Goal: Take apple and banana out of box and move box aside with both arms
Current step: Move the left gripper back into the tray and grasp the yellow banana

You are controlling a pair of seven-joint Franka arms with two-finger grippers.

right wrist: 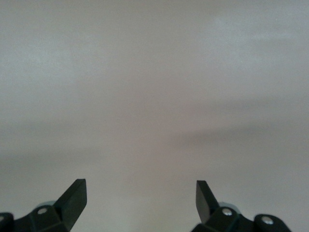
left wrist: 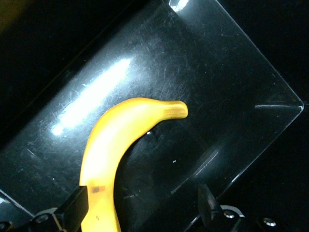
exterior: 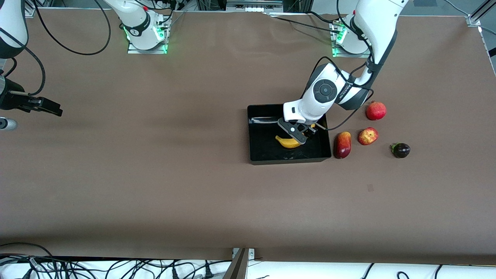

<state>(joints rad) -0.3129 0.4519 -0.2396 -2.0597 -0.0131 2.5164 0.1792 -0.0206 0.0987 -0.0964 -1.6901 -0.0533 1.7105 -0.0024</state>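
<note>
The yellow banana (exterior: 287,142) (left wrist: 111,154) lies on the floor of the black box (exterior: 267,153) (left wrist: 217,96). My left gripper (exterior: 300,135) (left wrist: 142,195) hangs low inside the box with its jaws wide open; one finger (left wrist: 77,205) is above the banana's edge and the other stands apart from it. The small red apple (exterior: 367,136) with yellow blotches sits on the table outside the box, toward the left arm's end. My right gripper (exterior: 52,108) (right wrist: 140,186) waits open above bare table at the right arm's end, holding nothing.
Right beside the box's wall lies a dark-red mango (exterior: 342,145). A round red pomegranate (exterior: 376,110) is farther from the front camera than the apple. A small dark purple fruit (exterior: 400,150) lies closer to the left arm's end of the table.
</note>
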